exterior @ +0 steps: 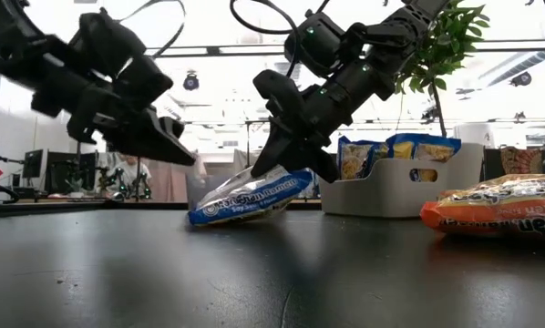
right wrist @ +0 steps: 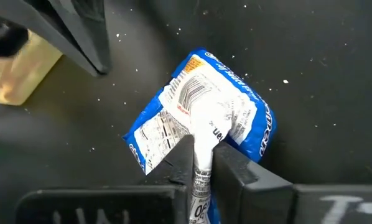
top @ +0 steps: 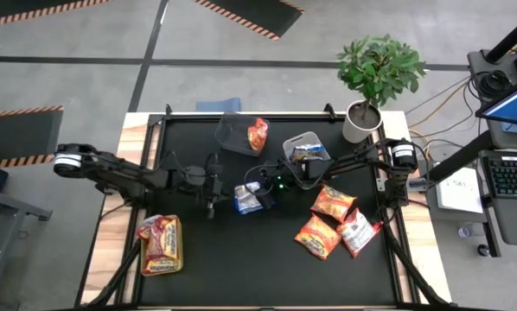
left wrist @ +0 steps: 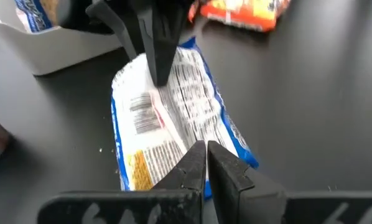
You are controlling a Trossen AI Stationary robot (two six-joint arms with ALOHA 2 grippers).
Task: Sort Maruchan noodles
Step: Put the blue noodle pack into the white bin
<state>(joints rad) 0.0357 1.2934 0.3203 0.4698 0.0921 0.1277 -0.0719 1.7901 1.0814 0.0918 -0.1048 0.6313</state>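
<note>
A blue-and-yellow Maruchan noodle packet (top: 247, 201) lies mid-table with its white printed back up (right wrist: 204, 106). My right gripper (right wrist: 201, 163) is shut on it, reaching in from the table's right. My left gripper (exterior: 187, 155) hangs shut above the table just left of the packet and touches nothing; its fingertips (left wrist: 206, 155) point at the packet. Two orange packets (top: 332, 204) (top: 317, 236) and a red-and-white one (top: 359, 231) lie flat on the table at the right. My right gripper pinches a raised fold of the wrapper's white back (right wrist: 203, 144) between its two fingers. The fingers slant down from the table's right side. The packet sits tilted: the held end (exterior: 295, 182) is off the table, the opposite end (exterior: 202, 216) rests on it.
A grey bin (top: 308, 149) holding blue packets stands at the far side, beside another grey bin (top: 232, 138) with an orange packet (top: 258, 134). A yellow-green bin (top: 163, 259) with red packets sits near left. A potted plant (top: 375, 73) stands at the far right corner.
</note>
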